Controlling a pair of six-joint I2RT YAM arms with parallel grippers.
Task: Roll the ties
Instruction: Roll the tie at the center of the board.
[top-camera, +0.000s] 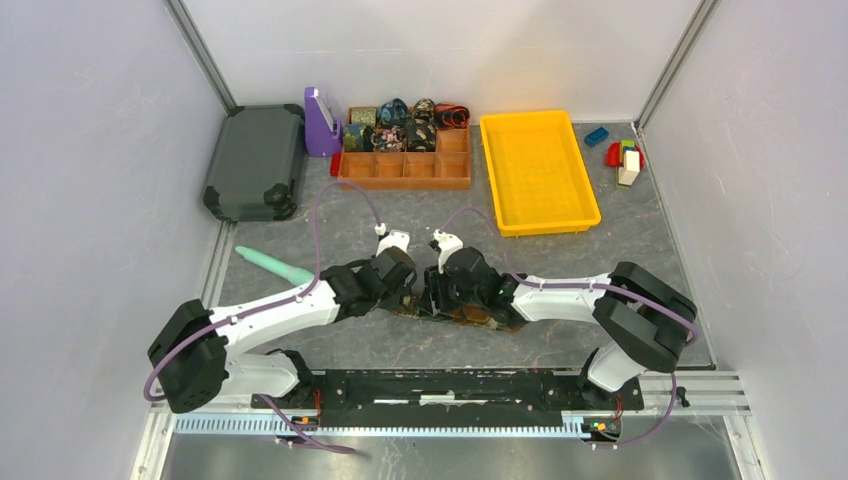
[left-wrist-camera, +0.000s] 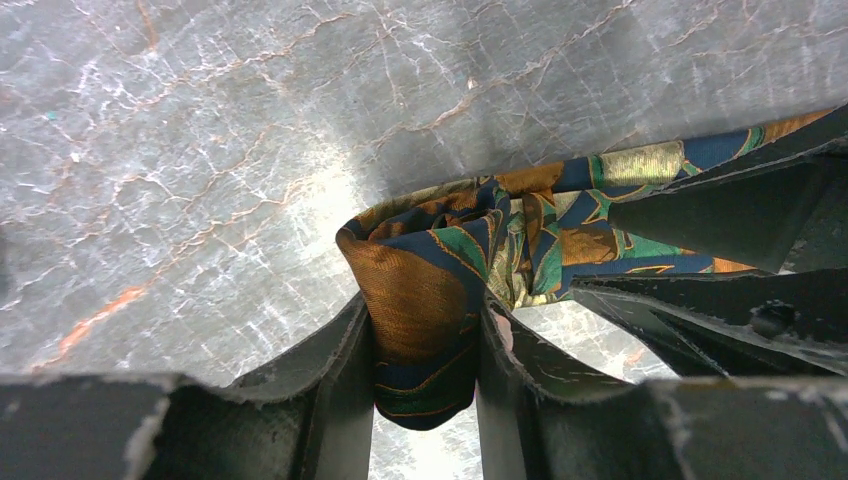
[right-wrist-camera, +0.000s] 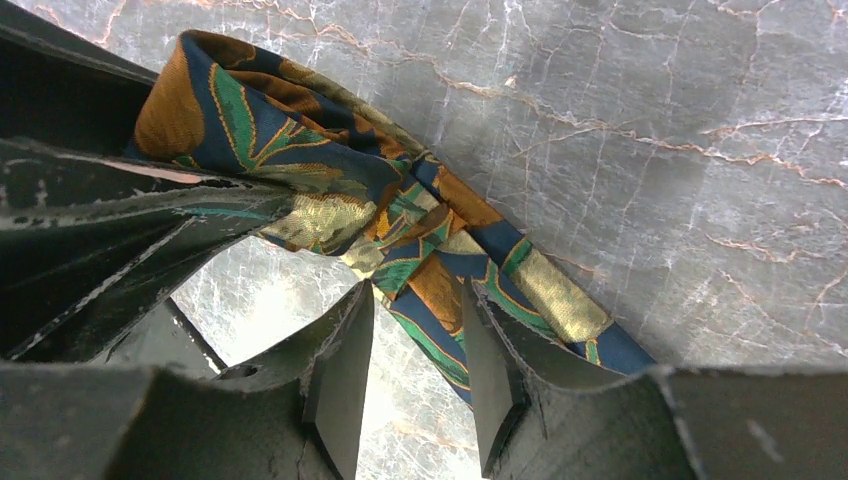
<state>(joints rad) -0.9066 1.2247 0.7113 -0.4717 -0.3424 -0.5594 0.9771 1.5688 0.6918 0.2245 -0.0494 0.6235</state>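
Observation:
A tie (top-camera: 470, 318) printed in orange, blue, green and gold lies on the marble table between both arms. My left gripper (left-wrist-camera: 425, 320) is shut on its rolled end (left-wrist-camera: 410, 290), with the fabric filling the gap between the fingers. The flat strip (right-wrist-camera: 300, 140) runs diagonally away from that coil. My right gripper (right-wrist-camera: 420, 290) stands open low over the strip; the strip passes under its right finger (right-wrist-camera: 500, 360) and table shows beside its left one. The two grippers (top-camera: 422, 298) nearly touch. More rolled ties (top-camera: 400, 125) sit at the back.
A wooden divided box (top-camera: 405, 172) holds the rolled ties. Right of it is a yellow tray (top-camera: 538, 170), with toy blocks (top-camera: 625, 158) beyond. A dark case (top-camera: 255, 160) and a purple holder (top-camera: 320, 122) stand back left. A teal stick (top-camera: 272, 264) lies by the left arm.

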